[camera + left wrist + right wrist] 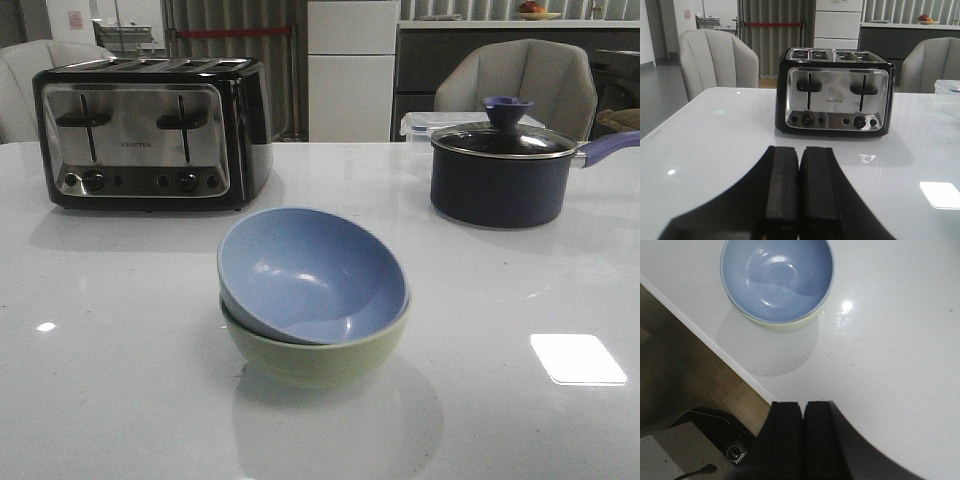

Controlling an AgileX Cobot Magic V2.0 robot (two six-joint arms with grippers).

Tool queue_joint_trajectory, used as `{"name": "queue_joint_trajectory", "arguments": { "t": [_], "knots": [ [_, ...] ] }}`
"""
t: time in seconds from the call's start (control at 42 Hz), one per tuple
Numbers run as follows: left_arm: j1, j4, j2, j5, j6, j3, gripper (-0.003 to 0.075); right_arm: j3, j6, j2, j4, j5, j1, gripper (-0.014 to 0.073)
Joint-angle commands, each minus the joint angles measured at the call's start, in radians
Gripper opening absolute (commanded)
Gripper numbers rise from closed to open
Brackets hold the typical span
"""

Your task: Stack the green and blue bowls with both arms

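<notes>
The pale blue bowl [310, 272] sits tilted inside the pale green bowl [320, 362] near the middle of the white table in the front view. The stack also shows in the right wrist view, the blue bowl [776, 277] on top and a sliver of the green bowl [785, 325] under it, close to the table's edge. My right gripper [803, 405] is shut and empty, hovering over the table edge apart from the bowls. My left gripper [798, 150] is shut and empty, over bare table facing the toaster. Neither arm shows in the front view.
A black and chrome four-slot toaster [150, 135] stands at the back left, also seen in the left wrist view [836, 92]. A dark navy saucepan [500, 170] with a glass lid stands at the back right, a clear container [418, 125] behind it. Grey chairs stand beyond the table.
</notes>
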Motion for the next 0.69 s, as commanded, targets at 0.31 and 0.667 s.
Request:
{"name": "queue_joint_trajectory", "arguments": {
  "t": [0.31,0.667],
  "knots": [
    [-0.02,-0.005,-0.02,-0.098,-0.013,0.004,0.0093,-0.028,0.001,-0.011,0.006,-0.055,-0.004,0.0055],
    [-0.02,-0.005,-0.02,-0.098,-0.013,0.004,0.0093,-0.028,0.001,-0.011,0.006,-0.055,-0.004,0.0055]
  ]
}}
